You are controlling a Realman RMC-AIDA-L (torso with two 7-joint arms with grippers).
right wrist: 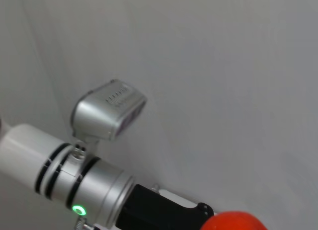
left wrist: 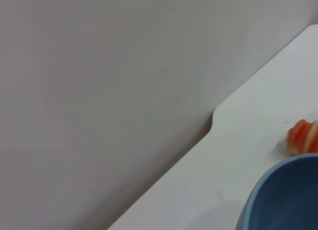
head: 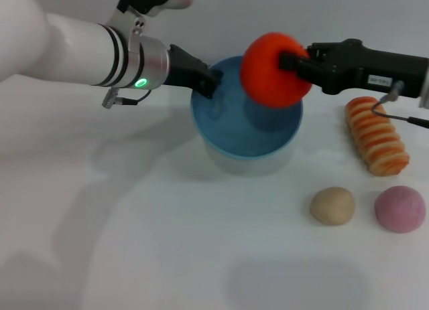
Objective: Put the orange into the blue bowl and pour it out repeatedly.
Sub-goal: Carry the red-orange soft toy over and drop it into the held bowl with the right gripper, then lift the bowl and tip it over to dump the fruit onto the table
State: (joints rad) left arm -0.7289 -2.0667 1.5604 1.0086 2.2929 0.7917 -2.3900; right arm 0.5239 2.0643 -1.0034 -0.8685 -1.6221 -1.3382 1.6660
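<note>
My right fingers (head: 289, 61) clench the orange (head: 273, 70) just above the blue bowl (head: 245, 126); my left fingers (head: 209, 80) seem clamped on its rim (partly hidden). Best lower first — then release gently.

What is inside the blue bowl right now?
The visible inside of the blue bowl shows only bare blue wall. The orange, held by the right gripper, hangs above the far right rim and hides that part. The left gripper grips the left rim.
</note>
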